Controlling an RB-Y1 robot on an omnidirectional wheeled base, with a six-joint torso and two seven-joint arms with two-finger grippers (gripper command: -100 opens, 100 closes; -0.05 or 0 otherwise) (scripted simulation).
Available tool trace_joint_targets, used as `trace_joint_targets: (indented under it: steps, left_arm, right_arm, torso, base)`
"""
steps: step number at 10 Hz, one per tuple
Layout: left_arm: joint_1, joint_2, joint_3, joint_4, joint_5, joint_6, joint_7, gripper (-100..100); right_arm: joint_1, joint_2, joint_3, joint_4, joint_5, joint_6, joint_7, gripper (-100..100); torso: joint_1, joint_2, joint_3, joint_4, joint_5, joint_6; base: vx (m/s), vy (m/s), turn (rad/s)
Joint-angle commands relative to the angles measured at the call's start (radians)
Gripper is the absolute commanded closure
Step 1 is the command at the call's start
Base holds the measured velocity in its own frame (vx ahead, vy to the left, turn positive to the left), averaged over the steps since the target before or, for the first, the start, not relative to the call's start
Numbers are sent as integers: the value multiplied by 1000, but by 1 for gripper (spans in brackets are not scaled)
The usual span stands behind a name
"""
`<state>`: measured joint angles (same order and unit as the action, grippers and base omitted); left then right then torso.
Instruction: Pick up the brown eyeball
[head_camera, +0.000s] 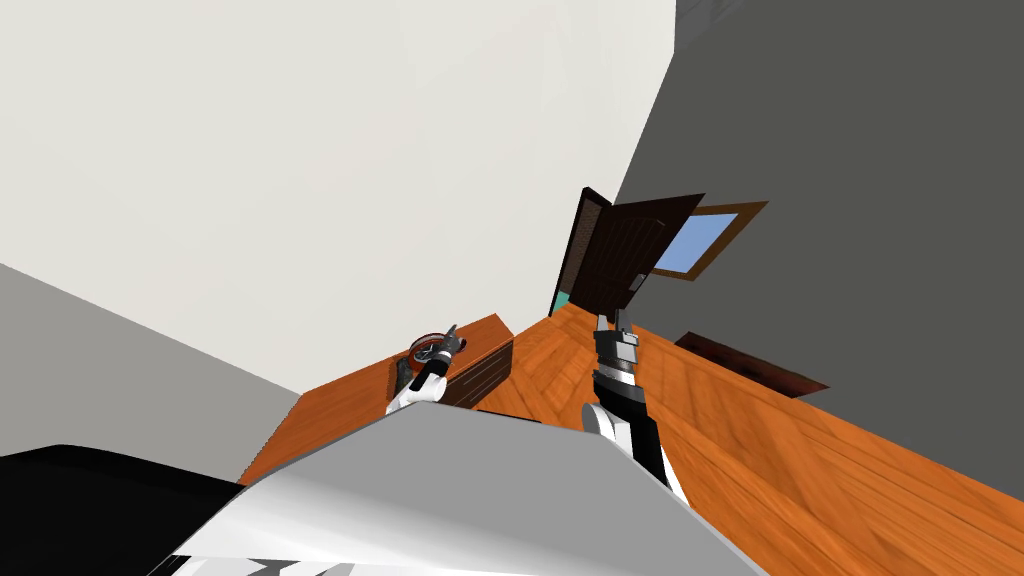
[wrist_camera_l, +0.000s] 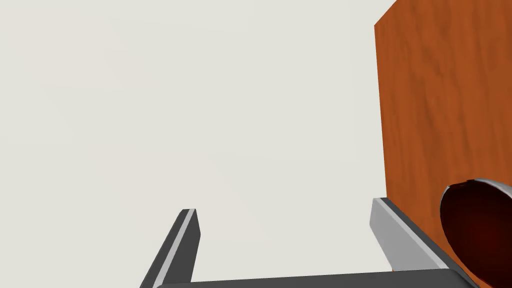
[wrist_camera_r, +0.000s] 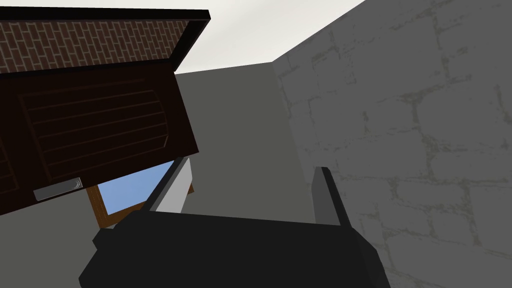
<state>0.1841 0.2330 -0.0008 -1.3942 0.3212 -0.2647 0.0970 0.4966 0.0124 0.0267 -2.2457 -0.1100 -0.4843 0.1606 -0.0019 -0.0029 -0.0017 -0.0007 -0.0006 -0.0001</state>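
our left arm reaches forward and our left gripper (wrist_camera_l: 284, 210) has its fingers spread wide apart. our right arm stretches ahead, our right gripper (wrist_camera_r: 252, 167) likewise parted.

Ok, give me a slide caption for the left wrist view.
Open left claw facing a white wall, a dark red, grey-rimmed round thing beside one finger, orange wood behind.

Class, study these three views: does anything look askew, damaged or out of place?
Nothing looks spilled or broken, and the shared slant is the camera's. One oddity: the dark red-brown round thing sits outside the open left gripper, beside one finger rather than between the two. The dark door stands open.
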Motion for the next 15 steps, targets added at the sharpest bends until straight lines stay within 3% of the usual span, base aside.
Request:
trace_joint_targets:
  steps: [1, 5, 6, 8, 11, 15]
  left_arm:
    - [-30, 15, 0, 50, 29, 50, 3, -100]
    - [-71, 39, -5, 176, 63, 112, 8, -100]
    - [-71, 39, -5, 179, 63, 112, 8, -100]
    - [-110, 66, -11, 260, 91, 167, 12, -100]
    - [-130, 80, -14, 325, 103, 202, 13, -100]
    - [-185, 124, -24, 457, 134, 290, 15, -100]
  right_arm:
    - [0, 0, 0, 0, 0, 0, 0, 0]
    - [0, 0, 0, 0, 0, 0, 0, 0]
    - [0, 0, 0, 0, 0, 0, 0, 0]
    - [0, 0, 0, 0, 0, 0, 0, 0]
    - [0, 0, 0, 0, 0, 0, 0, 0]
    - [0, 0, 0, 0, 0, 0, 0, 0]
  torso:
    - [0, 0, 0, 0, 0, 0]
    - [0, 1, 0, 0, 0, 0]
    - [0, 1, 1, 0, 0, 0]
    - [0, 1, 1, 0, 0, 0]
    - [0, 0, 0, 0, 0, 0]
    - [0, 1, 0, 0, 0, 0]
  base:
    - [60, -58, -10]
    - [36, -39, -6]
    - [22, -27, -2]
    - [40, -42, -18]
    - [37, -29, -8]
    - [35, -33, -16]
